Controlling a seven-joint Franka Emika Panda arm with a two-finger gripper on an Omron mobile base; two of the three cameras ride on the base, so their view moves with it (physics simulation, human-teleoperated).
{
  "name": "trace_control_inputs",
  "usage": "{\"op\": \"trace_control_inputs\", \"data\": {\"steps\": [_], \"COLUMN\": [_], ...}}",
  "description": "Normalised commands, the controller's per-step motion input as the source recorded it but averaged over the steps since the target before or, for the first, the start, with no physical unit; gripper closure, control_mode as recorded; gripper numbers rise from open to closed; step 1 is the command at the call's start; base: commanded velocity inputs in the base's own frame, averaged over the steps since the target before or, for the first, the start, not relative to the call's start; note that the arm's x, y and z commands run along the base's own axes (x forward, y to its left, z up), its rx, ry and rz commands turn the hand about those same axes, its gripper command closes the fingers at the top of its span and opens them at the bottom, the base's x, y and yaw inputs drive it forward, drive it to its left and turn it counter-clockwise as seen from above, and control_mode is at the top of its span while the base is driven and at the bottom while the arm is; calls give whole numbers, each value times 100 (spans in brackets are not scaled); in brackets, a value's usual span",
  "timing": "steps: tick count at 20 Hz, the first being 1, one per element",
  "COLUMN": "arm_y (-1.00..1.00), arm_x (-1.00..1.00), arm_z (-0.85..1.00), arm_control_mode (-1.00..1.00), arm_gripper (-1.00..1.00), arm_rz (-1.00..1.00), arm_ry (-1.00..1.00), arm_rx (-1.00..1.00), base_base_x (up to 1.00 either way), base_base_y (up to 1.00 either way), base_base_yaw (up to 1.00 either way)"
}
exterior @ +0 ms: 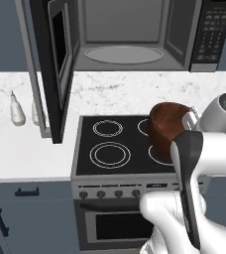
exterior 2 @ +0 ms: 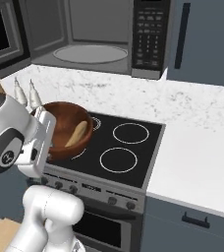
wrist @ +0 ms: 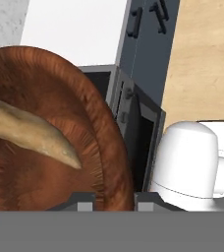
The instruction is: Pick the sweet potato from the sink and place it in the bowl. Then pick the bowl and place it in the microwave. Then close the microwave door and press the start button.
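Observation:
My gripper (wrist: 114,201) is shut on the rim of the reddish-brown bowl (exterior: 165,130), holding it tilted above the front of the stove. The bowl (exterior 2: 67,127) opens toward the right base view, and the pale orange sweet potato (exterior 2: 77,134) lies inside it. In the hand view the sweet potato (wrist: 33,134) rests against the inner wall of the bowl (wrist: 92,118). Above the counter, the microwave (exterior: 130,37) has its door (exterior: 55,64) swung open to the left, baring the grey cavity and turntable (exterior 2: 90,53). Its keypad (exterior 2: 148,32) is on the right. The sink is out of view.
The black stove (exterior: 110,144) with white burner rings lies under the bowl, with oven knobs along its front. Two white bottles (exterior: 17,110) stand on the marble counter to its left, under the open door. White counter (exterior 2: 197,152) extends to the right of the stove.

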Motion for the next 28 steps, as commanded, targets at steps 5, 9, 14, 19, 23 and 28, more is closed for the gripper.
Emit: {"op": "trace_control_inputs", "data": {"steps": [5, 9, 14, 19, 23, 28], "arm_y": [0, 0, 3, 0, -2, 0], "arm_x": [0, 0, -2, -19, -42, -14], "arm_z": [0, 0, 8, 68, 80, 81], "arm_control_mode": [100, 100, -100, -100, -100, -100], "arm_gripper": [100, 100, 100, 100, 100, 100], "arm_rz": [0, 0, 0, 8, 9, 10], "arm_ry": [0, 0, -3, -3, -3, -8], "arm_rx": [0, 0, 0, 0, 0, 0], "base_base_x": [59, 26, 3, 0, 0, 0], "base_base_y": [6, 10, 8, 0, 0, 0], "base_base_yaw": [0, 0, 0, 0, 0, 0]}}
